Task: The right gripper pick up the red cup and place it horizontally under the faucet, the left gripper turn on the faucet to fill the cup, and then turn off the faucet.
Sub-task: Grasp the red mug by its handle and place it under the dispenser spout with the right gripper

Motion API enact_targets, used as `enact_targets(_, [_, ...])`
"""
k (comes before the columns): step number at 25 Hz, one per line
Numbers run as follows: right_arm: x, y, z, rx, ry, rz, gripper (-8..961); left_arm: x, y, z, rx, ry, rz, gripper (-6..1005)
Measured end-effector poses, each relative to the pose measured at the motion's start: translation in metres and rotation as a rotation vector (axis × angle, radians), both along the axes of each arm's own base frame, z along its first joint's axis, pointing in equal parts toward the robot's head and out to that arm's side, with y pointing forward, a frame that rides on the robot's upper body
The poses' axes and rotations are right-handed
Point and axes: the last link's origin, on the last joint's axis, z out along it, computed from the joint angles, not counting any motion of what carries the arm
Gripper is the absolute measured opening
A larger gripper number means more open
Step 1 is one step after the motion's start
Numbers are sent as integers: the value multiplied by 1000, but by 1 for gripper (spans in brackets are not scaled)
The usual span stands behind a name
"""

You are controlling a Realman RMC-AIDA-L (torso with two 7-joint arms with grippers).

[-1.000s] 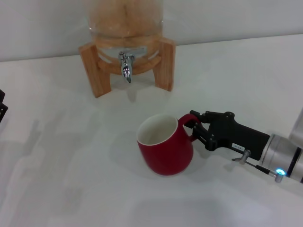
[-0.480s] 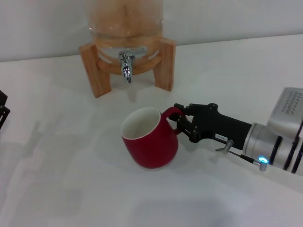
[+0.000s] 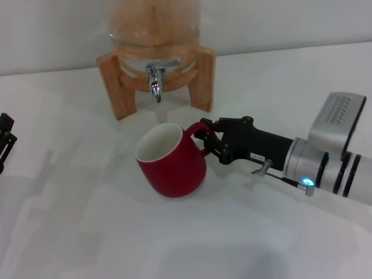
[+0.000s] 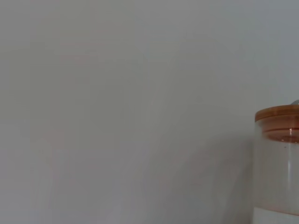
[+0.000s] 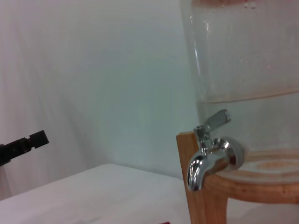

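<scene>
The red cup [image 3: 172,161], white inside, sits tilted in the middle of the table in the head view, its mouth facing up and left. My right gripper [image 3: 204,139] is shut on the cup's loop handle, with its arm reaching in from the right. The chrome faucet [image 3: 154,79] hangs from the glass dispenser, behind the cup and apart from it; the right wrist view shows the faucet [image 5: 210,156] close up with its lever raised. Only a black piece of my left gripper [image 3: 4,140] shows, at the left edge of the head view.
The glass dispenser [image 3: 152,26] rests in a wooden stand [image 3: 116,87] at the back of the white table [image 3: 87,232]. The left wrist view shows a wall and the dispenser's wooden lid [image 4: 278,122]. A black gripper tip [image 5: 22,143] pokes in at the right wrist view's edge.
My right gripper has carried the red cup by its handle leftward and toward the faucet. The left gripper has edged a little further into view at the left.
</scene>
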Motion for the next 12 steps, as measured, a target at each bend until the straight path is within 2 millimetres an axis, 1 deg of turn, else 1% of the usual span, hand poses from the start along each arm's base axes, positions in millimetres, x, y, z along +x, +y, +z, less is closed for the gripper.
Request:
enact_targets(5, [-7, 11, -2, 3, -25, 1, 175, 0, 0, 0, -1, 0, -2, 859])
enact_targets(12, [-11, 19, -3, 8, -49, -8, 175, 1, -1, -2, -8, -1, -3, 859])
